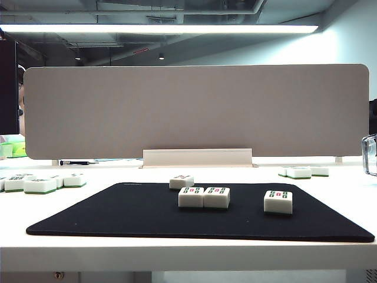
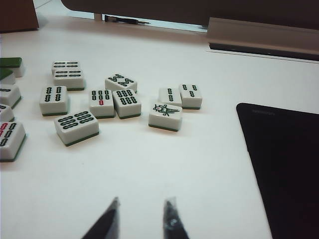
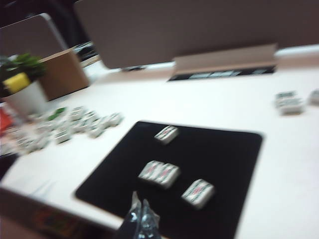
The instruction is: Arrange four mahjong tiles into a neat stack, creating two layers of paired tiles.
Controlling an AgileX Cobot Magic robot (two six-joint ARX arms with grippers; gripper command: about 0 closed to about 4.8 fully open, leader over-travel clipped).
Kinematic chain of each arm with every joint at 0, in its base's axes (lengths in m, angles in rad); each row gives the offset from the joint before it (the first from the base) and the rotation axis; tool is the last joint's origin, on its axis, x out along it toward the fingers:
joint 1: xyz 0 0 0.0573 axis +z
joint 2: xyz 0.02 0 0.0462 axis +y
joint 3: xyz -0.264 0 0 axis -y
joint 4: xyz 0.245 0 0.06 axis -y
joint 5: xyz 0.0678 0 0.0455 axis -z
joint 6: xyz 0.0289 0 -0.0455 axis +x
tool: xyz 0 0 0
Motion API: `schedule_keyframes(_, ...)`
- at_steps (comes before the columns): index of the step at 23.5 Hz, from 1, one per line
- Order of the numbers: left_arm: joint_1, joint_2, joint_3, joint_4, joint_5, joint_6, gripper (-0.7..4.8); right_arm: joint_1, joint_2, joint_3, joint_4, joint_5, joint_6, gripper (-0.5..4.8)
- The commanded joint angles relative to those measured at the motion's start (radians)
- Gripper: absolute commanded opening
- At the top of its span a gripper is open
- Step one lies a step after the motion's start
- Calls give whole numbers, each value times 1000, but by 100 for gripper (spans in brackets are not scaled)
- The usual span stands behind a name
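Four mahjong tiles lie on the black mat (image 1: 118, 218), unstacked. Two sit side by side as a pair (image 1: 204, 197), one lies alone behind them (image 1: 181, 180), and one stands apart to the right (image 1: 278, 201). The blurred right wrist view shows the same pair (image 3: 159, 173), the back tile (image 3: 166, 134) and the lone tile (image 3: 198, 192). My right gripper (image 3: 140, 201) hangs above the mat's near edge, shut and empty. My left gripper (image 2: 143, 211) is open over bare white table, left of the mat (image 2: 289, 164), holding nothing. Neither gripper appears in the exterior view.
Several loose tiles (image 2: 99, 102) lie on the table left of the mat, seen also as a cluster (image 1: 41, 183). More tiles (image 1: 303, 171) lie at the back right. A grey divider panel (image 1: 194, 112) stands behind. A plant pot (image 3: 25, 94) and cardboard box (image 3: 62, 72) stand far left.
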Motion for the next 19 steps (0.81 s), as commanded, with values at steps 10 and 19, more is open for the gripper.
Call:
schedule_keyframes(10, 1, 0, 2, -17, 26, 4, 110, 0, -10, 12, -151, -108, 109, -1)
schedule_keyframes(19, 1, 0, 103, -54, 31, -98, 108, 1, -10, 12, -154, -113, 109, -1)
